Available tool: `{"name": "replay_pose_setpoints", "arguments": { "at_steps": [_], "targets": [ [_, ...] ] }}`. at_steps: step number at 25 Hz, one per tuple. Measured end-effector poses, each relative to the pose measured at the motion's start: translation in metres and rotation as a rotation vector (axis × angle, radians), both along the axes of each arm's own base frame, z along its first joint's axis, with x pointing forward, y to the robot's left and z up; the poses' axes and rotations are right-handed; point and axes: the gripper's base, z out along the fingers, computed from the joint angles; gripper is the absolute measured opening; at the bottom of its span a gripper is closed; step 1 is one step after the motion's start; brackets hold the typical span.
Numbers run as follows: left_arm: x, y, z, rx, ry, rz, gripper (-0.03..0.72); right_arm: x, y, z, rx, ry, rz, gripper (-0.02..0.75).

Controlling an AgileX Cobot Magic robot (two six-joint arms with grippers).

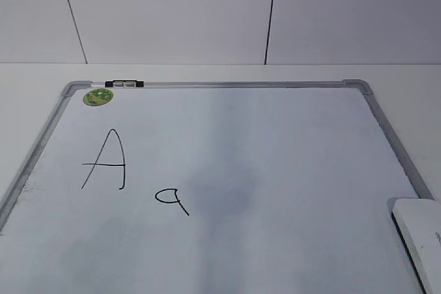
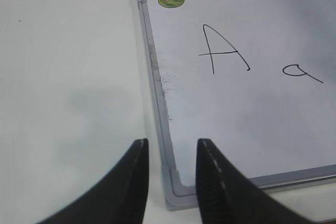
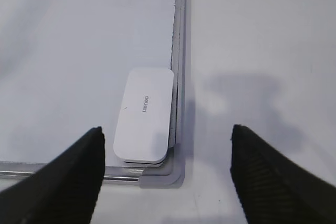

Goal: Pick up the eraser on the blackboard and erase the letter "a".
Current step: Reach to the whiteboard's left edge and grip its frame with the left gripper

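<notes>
Right tool (image 3: 165,174) spread wide, left tool (image 2: 170,179) apart, white rounded eraser (image 3: 144,121), grey lettering, on blackboard (image 3: 181,45) corner

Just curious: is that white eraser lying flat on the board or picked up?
Lying flat: the eraser rests on the board by its frame, untouched.

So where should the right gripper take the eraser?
Across the eraser's two long sides, from straight above. It lies flat in the board's corner, one long edge against the frame, so that finger has little room. The right gripper is open wide.
</notes>
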Motion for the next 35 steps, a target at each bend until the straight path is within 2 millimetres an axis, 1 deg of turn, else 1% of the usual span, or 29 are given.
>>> {"name": "replay_pose_setpoints", "arguments": {
  "at_steps": [31, 35],
  "targets": [
    [-0.0001, -0.0004, 0.0, -0.004, 0.0, -0.003, 0.235, 0.0, 0.0, 0.0, 0.003, 0.0, -0.002, 0.573],
    [0.0, -0.0005, 0.0002, -0.005, -0.001, -0.003, 0.235, 0.0075, 0.0019, 0.0044, 0.029, 0.055, -0.003, 0.573]
  ]
}}
